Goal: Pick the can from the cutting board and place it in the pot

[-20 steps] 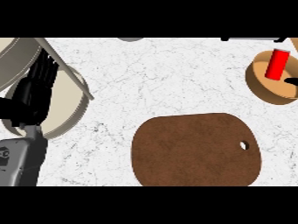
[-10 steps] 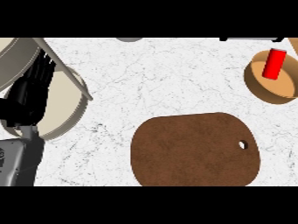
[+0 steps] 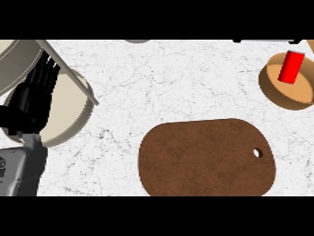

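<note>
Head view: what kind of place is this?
Likely a kitchen counter: a white marbled countertop carries a brown wooden cutting board and a tan pot with a red can in it. The left hand rests open at the view's left.

white marbled counter [image 3: 179, 83] with brown cutting board [image 3: 203, 159], tan pot [image 3: 295, 90], cream plate [image 3: 71, 115]

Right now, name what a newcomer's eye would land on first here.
The red can stands out most, lying tilted inside the tan pot at the upper right. Next comes the big brown cutting board, bare at the lower middle of the white counter. At the left, the black left hand rests open, fingers up.
</note>
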Available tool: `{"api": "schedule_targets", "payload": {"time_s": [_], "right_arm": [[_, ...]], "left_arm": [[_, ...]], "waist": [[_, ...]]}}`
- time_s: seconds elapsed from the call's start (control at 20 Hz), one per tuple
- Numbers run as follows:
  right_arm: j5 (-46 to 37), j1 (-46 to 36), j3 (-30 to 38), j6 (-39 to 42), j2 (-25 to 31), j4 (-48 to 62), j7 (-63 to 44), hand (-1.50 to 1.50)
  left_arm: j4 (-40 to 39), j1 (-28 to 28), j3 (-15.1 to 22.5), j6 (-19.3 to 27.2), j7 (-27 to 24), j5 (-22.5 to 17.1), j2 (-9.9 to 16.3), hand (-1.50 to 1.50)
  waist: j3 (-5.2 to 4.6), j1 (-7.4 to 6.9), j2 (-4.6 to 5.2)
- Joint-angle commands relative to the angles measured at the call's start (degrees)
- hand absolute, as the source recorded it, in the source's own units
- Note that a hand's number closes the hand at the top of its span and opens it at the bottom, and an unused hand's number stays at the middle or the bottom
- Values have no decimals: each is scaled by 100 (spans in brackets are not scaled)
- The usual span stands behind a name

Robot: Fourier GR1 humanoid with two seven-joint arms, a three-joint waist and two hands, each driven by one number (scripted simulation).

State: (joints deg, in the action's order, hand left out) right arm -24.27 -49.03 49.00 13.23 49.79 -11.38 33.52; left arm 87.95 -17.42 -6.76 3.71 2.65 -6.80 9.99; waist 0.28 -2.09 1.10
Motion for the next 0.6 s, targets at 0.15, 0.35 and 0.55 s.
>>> {"api": "schedule_targets", "payload": {"time_s": [0.15,0.35,0.55], "right_arm": [[406,444,395,429,502,149,274,-150],[498,741,487,801,820,191,400,-150],[484,805,477,798,979,182,319,-150]], "left_arm": [[103,49,163,90,-55,124,-151,0],[-116,41,-27,-30,-111,-20,-36,0],[-23,-227,75,84,59,45,-101,0]], "waist": [[18,-64,27],[24,-35,55],[34,-66,68]]}}
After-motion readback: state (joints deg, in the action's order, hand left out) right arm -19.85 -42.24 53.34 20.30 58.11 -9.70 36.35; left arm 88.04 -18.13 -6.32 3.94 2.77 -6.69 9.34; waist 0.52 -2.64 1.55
